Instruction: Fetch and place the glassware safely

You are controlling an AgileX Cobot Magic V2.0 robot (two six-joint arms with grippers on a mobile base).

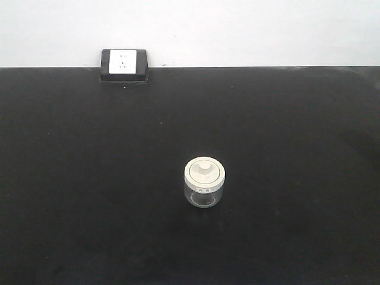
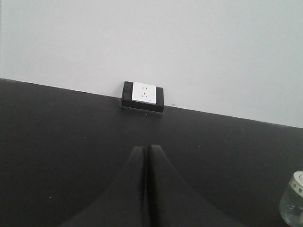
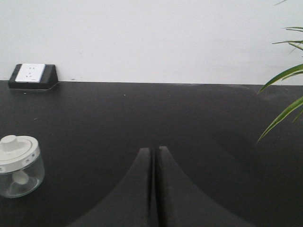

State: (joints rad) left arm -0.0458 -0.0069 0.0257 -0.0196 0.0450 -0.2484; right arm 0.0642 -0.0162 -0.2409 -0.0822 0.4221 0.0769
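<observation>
- The glass jar (image 1: 204, 182) stands upright on the black tabletop (image 1: 71, 178), near the middle of the front view and somewhat toward the near edge; its cream-white lid (image 1: 204, 172) sits level, knob up. Judged from this pose, it rests at a fetch position — open ground on every side gives room for an approach from either flank.
- The wall socket (image 1: 123, 64) sits at the far edge of the tabletop against the white wall, left of centre and well apart from the jar.
- Left end effector (image 2: 146, 149): its two dark fingers meet along a thin seam, clenched on nothing. In the left wrist view the jar (image 2: 293, 201) shows only at the lower right corner, cut by the frame — it lies to the right of this end effector and apart from it.
- Right end effector (image 3: 154, 150): likewise pressed together and empty. In the right wrist view the jar (image 3: 20, 166) stands at the left edge, apart from the fingers; green plant leaves (image 3: 284, 94) enter at the right.
- Judgement: the jar lies between the two end effectors, untouched; either must part its fingers before a grasp.
</observation>
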